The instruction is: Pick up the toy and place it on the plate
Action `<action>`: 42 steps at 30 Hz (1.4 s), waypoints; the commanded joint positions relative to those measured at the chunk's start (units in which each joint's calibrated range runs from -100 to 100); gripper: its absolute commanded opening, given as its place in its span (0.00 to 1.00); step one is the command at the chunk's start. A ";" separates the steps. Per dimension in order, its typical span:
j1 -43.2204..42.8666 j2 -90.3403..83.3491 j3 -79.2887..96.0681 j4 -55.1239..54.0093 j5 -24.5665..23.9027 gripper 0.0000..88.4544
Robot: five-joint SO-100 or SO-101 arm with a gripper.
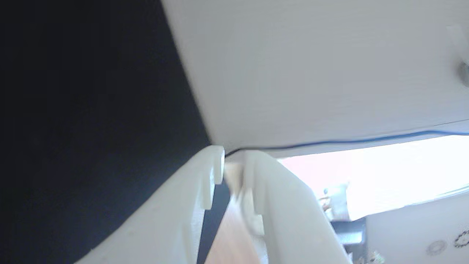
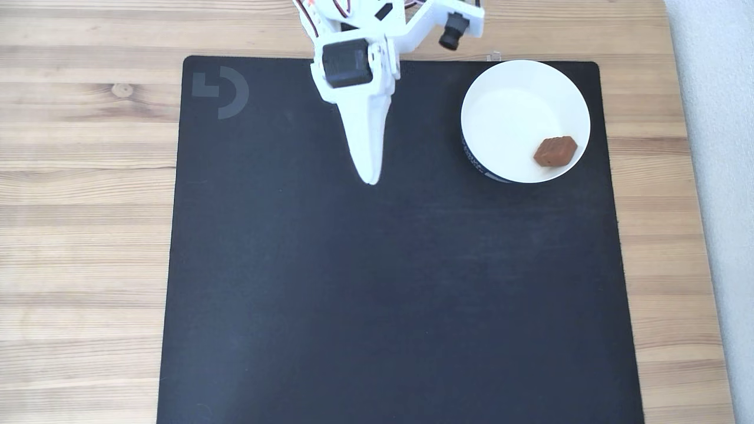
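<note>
The toy [image 2: 555,151], a small reddish-brown block, lies inside the plate [image 2: 506,112], near its lower right rim in the fixed view. The plate is round and white with a dark outer side, standing at the mat's upper right. My white gripper [image 2: 370,176] hangs over the black mat well to the left of the plate, pointing down the picture, its fingers together and nothing between them. In the wrist view the gripper [image 1: 229,161] rises from the bottom edge with both white fingers nearly touching at the tips.
A large black mat [image 2: 389,282] covers the wooden table [image 2: 82,176]. A pale wall or floor strip [image 2: 718,176] runs along the right side. The mat's middle and lower part hold nothing.
</note>
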 commanded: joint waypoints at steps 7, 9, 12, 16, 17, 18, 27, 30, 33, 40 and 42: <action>0.82 -0.75 1.16 11.30 8.85 0.03; 1.99 -0.75 1.16 13.84 8.95 0.03; 3.33 -0.75 1.16 20.36 8.95 0.03; 3.58 -0.75 1.16 23.07 8.95 0.03; 3.58 -0.75 1.16 25.27 8.90 0.03; 3.58 -0.75 1.16 25.78 8.90 0.04; 2.82 -0.75 1.16 26.20 8.90 0.03; 3.49 -0.75 1.16 26.20 8.90 0.03; 3.58 -0.75 1.16 26.20 8.90 0.03; 6.17 -0.75 1.16 26.20 8.90 0.03; 6.17 -0.75 1.16 26.20 8.90 0.03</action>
